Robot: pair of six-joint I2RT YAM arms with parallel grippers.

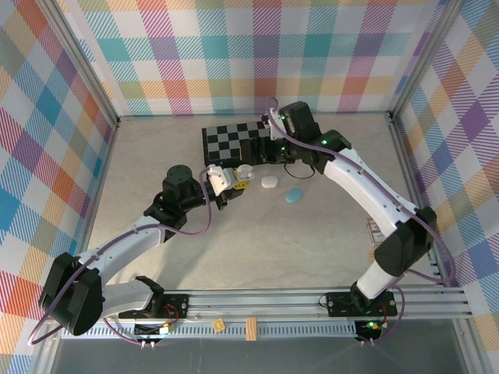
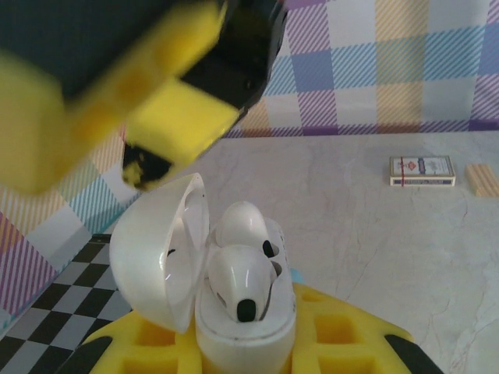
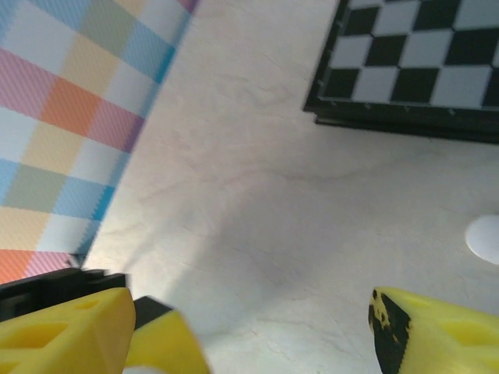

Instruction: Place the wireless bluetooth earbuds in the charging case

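Your left end effector (image 2: 204,253) is clamped on the open case (image 2: 234,319), lid swung left. Two white earbuds (image 2: 245,274) sit in its wells. Right end effector (image 3: 253,339): jaws spread wide over bare bench (image 3: 257,210), near the checkerboard (image 3: 405,70) edge. A white case (image 1: 270,182) and a blue case (image 1: 295,195) lie on the bench, right of the left end effector.

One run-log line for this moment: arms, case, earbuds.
left fingers: shut on open case | earbuds: two white, in case | right fingers: open, empty, above table by checkerboard
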